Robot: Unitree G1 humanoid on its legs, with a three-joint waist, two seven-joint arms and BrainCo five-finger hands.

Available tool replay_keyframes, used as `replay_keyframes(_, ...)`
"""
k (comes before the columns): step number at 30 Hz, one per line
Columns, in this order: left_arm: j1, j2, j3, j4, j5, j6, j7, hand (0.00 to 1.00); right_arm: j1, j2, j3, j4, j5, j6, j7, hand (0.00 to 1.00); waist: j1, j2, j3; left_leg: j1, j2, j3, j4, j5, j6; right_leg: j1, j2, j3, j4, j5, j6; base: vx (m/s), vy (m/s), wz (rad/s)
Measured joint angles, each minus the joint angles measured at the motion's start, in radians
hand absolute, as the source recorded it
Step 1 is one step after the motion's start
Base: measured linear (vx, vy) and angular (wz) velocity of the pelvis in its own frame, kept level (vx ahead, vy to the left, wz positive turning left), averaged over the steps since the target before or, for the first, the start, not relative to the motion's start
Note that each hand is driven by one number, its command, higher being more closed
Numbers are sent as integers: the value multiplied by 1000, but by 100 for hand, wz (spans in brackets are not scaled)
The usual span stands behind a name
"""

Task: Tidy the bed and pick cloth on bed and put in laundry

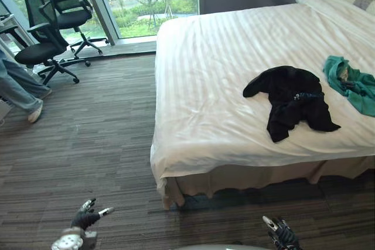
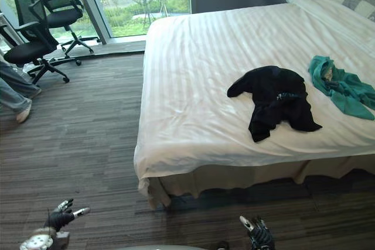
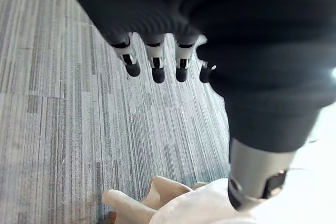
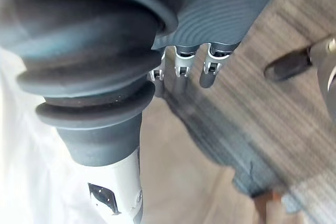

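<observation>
Your left hand (image 1: 86, 219) and right hand (image 1: 282, 233) hang low, relaxed and empty, likely since the black cloth (image 1: 291, 99) lies well apart on the bed (image 1: 205, 86).

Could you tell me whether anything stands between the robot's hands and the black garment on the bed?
Nothing visible does. The left hand and the right hand hang open, low over the carpet, short of the bed; the sheet between its near edge and the black garment is bare. The teal garment lies apart, to the right.
</observation>
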Motion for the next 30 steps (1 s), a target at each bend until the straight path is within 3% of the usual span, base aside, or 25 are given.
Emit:
replay_keyframes(2,26,-71,8,10,-62,-5,89,0,-39,-10,-40,-12,-17,-33,-46,100,3,-16,-8,8,-2,-13,-10,4,-1,7,2,-7,-1,-2,0,13,-24,10)
replay_keyframes(4,26,-110,8,43,-89,-7,132,0,-68,-22,-40,-59,-17,-48,-45,100,7,-16,-18,8,-6,-23,-19,9,-1,7,2,-13,-2,-2,0,20,-11,13)
replay_keyframes(7,19,-180,8,64,-149,-22,211,0,-161,-86,-17,-185,-32,-65,88,100,14,-32,-22,1,-16,-59,-26,13,0,4,-2,-39,-3,-3,2,51,-6,25)
replay_keyframes(10,2,-179,23,72,-274,-64,284,0,-259,-161,61,-252,-57,-79,218,100,26,-50,-27,-19,-23,-80,-26,19,8,-5,0,-55,0,-4,2,40,-10,17)
replay_keyframes(13,-24,-179,46,119,-366,-82,313,0,-383,-229,160,-253,-48,-83,327,100,26,-69,-19,-30,-32,-106,-26,25,16,-3,-5,-77,0,-4,2,49,-12,24)
replay_keyframes(15,-36,-181,42,143,-418,-79,307,0,-462,-262,227,-255,-25,-69,393,100,25,-79,-15,-30,-37,-125,-26,27,18,11,-10,-93,0,-3,2,34,10,25)
replay_keyframes(18,-50,-182,26,177,-567,-56,260,0,-629,-275,348,-254,27,5,476,100,30,-100,-2,-31,-44,-153,-26,29,22,24,-16,-115,0,-3,2,-17,1,23)
replay_keyframes(20,-50,-200,-12,198,-621,-48,221,0,-753,-267,423,-230,69,77,510,100,55,-105,6,-35,-51,-170,-25,32,26,26,-23,-136,0,-3,2,-49,0,22)
replay_keyframes(24,-59,-212,-60,195,-643,-42,164,0,-906,-205,519,-180,131,141,514,100,101,-114,61,-61,-60,-217,-20,46,40,27,-31,-169,0,-1,2,-98,-8,34)
replay_keyframes(27,-101,-209,-95,169,-600,-36,112,0,-1052,-158,550,-114,174,160,480,100,150,-128,174,-136,-59,-280,34,51,45,2,-34,-223,8,5,0,-133,-25,50)
replay_keyframes(30,-112,-208,-124,99,-594,-35,64,0,-1202,-159,553,-57,183,157,476,100,195,-115,295,-213,-55,-323,52,83,52,-62,-46,-260,65,1,-7,-139,17,41)
